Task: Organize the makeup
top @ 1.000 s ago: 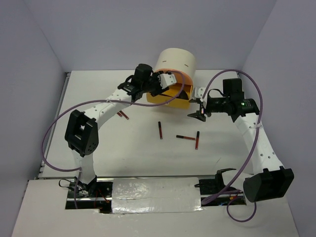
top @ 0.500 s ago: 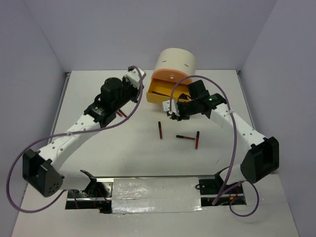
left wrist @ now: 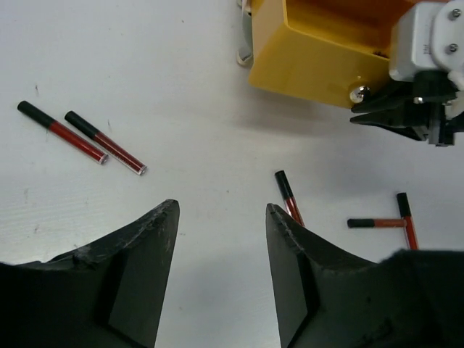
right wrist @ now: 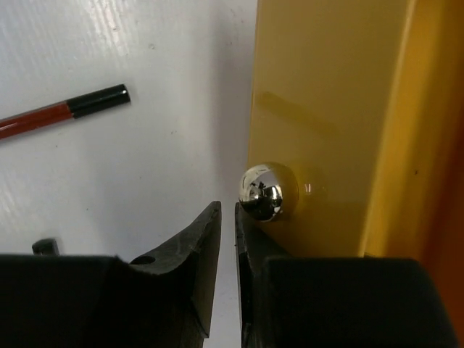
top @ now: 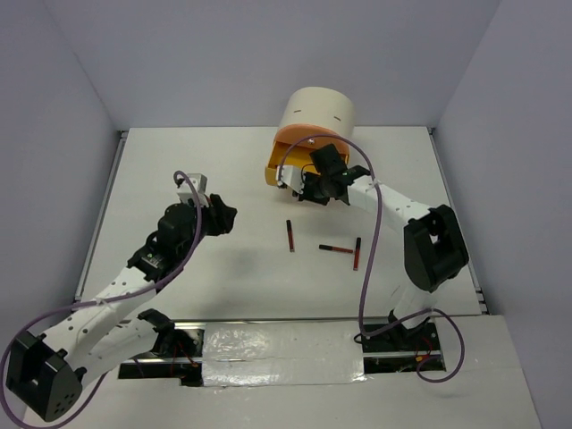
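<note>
Makeup on the table (top: 179,161), top view:
- Left stick (top: 290,235): long axis 12 to 6, black cap at 12.
- Middle stick (top: 336,248): axis 9 to 3, cap at 9.
- Right stick (top: 357,254): axis 12 to 6, cap at 12.

Left wrist view:
- Fourth stick (left wrist: 61,131) and fifth stick (left wrist: 105,142): parallel, caps at 10.

Containers:
- Yellow drawer (top: 284,165): open at the cream cylinder (top: 320,112). I cannot tell its contents.

Arms:
- Left fingers (left wrist: 145,246): wide apart, empty.
- Right fingers (right wrist: 196,246): nearly closed on nothing, beside the drawer's chrome knob (right wrist: 268,191).

Mirror-bright metal knob (right wrist: 269,191), glossy yellow drawer (right wrist: 326,94), glossy red-black stick (right wrist: 65,112), shiny table (right wrist: 145,58)
</note>
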Robot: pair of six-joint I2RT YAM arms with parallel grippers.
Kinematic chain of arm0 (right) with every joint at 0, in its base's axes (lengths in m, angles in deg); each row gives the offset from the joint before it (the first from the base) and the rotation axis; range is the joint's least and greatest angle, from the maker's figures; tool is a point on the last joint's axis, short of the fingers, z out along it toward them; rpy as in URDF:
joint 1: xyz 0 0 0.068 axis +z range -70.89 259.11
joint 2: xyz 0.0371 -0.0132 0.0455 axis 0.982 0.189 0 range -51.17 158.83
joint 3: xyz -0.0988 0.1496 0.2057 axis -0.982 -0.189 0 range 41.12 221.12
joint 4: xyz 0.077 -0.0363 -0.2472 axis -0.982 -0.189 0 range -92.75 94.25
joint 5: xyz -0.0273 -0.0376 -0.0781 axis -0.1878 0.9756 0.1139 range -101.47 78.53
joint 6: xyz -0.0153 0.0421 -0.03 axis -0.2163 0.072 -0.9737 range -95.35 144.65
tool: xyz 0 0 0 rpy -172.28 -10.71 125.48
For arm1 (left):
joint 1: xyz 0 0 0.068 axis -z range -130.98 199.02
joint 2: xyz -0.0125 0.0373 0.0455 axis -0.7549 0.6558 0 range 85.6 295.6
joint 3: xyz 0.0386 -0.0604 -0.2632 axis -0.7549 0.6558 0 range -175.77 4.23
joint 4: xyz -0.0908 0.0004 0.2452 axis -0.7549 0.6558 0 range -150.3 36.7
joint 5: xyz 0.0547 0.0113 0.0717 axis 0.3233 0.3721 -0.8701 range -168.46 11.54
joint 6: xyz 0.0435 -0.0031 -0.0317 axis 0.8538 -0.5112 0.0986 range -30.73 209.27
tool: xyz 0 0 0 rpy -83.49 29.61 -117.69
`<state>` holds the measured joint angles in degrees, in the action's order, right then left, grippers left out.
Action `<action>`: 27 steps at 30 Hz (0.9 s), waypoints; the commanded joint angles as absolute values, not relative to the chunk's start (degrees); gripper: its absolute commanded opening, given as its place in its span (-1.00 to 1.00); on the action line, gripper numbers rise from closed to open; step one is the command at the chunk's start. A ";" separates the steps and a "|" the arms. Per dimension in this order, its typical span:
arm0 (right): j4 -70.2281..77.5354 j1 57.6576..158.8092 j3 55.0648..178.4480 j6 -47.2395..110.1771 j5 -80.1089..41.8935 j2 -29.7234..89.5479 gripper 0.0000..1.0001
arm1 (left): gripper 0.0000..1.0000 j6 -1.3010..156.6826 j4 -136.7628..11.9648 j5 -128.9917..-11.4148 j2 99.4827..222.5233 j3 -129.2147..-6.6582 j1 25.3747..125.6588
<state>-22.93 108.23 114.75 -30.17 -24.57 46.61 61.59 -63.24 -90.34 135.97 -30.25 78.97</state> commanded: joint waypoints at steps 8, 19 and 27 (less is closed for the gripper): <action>-10.25 106.80 123.29 -22.72 -11.55 53.23 -0.46 | 0.42 52.72 -71.27 -88.14 139.20 -29.87 78.72; -10.87 104.33 128.84 -20.96 -9.01 57.38 -0.27 | 0.48 47.70 -78.04 -84.62 143.60 -27.76 78.72; -11.57 103.28 128.67 -20.78 -9.53 57.29 -0.11 | 0.47 44.89 -85.86 -80.93 150.45 -28.55 78.72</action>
